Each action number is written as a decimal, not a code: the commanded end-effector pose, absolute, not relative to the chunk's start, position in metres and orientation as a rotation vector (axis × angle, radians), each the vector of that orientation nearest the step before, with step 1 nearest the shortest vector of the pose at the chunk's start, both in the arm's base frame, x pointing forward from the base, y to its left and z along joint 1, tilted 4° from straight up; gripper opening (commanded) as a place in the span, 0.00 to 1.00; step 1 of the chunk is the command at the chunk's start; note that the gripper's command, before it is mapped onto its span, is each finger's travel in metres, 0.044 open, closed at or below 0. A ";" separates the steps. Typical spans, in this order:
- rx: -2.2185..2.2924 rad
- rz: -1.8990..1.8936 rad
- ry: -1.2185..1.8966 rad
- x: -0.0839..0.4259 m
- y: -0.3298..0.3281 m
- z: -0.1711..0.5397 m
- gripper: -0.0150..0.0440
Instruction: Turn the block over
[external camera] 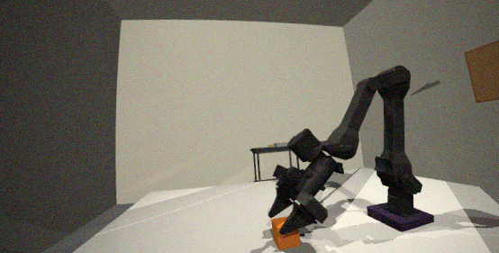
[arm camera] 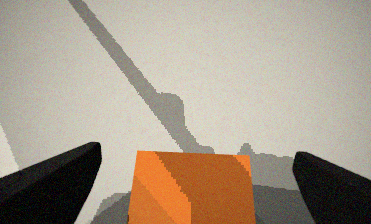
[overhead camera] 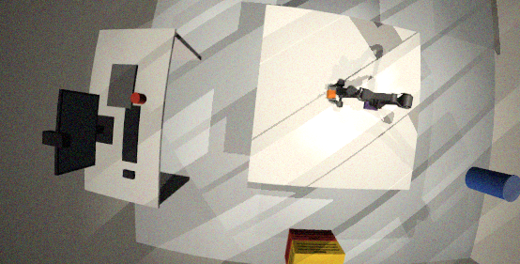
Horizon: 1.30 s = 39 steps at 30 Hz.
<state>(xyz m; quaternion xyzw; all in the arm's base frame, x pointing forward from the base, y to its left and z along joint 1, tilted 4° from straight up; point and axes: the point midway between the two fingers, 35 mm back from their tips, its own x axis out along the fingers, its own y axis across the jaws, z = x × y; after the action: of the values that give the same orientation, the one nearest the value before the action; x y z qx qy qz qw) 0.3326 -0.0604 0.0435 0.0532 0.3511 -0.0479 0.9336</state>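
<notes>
With the gripper (arm camera: 196, 185) spread wide and holding nothing, the orange block (arm camera: 191, 187) sits on the table (arm camera: 266, 75) between its fingers, so I'd lift straight up without nudging it.

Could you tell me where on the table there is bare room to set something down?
Bare: the wide stretch between the block and the table's left edge, and both sides of the arm. Crowded: around the open gripper straddling the block, and the purple base.
</notes>
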 end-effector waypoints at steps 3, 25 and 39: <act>0.114 -0.076 1.030 0.303 -0.057 0.102 1.00; 0.126 -0.068 1.197 0.313 -0.059 0.112 1.00; 0.138 -0.046 1.564 0.334 -0.062 0.126 1.00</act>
<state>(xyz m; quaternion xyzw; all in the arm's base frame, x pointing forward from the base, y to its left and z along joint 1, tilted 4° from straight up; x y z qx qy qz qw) 0.3341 -0.0623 0.1248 0.0656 0.6891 -0.0235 0.7213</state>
